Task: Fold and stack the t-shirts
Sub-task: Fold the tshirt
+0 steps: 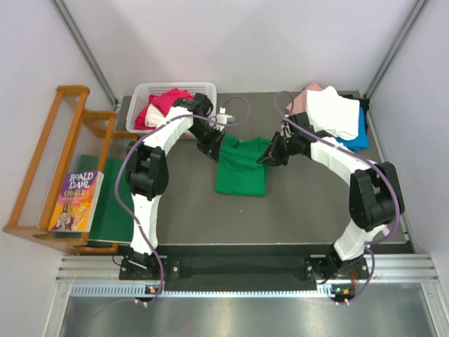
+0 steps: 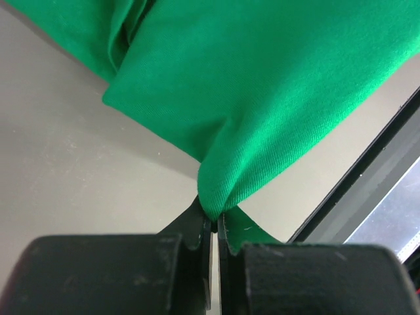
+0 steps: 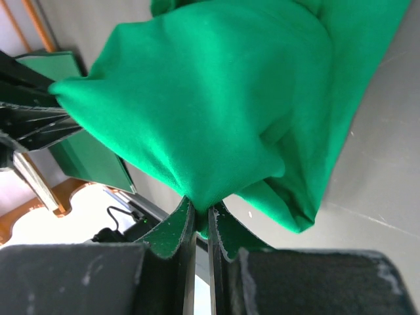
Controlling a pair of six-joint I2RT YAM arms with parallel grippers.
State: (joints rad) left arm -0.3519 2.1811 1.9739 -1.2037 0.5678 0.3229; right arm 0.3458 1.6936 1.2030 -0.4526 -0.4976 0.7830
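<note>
The green t-shirt (image 1: 240,172) lies in the middle of the table (image 1: 295,217), its far edge caught between the two arms; the left gripper (image 2: 213,226) is pinched tight on one corner of the cloth; the right gripper (image 3: 202,220) is clamped on the other; a white tee (image 1: 333,112) tops the pile at the far right; a red tee (image 1: 165,104) sits in the white basket (image 1: 140,95) at the far left.

Reference: the green t-shirt (image 1: 242,172). You have bare table (image 1: 295,217) on its near side and to its right. Behind-left stands the white basket (image 1: 175,86), and behind-right the folded stack (image 1: 333,112). Left of it lie the dark green mat (image 1: 109,210) and wooden rack (image 1: 42,161). The left arm (image 1: 151,168) and right arm (image 1: 351,165) crowd its far corners.
</note>
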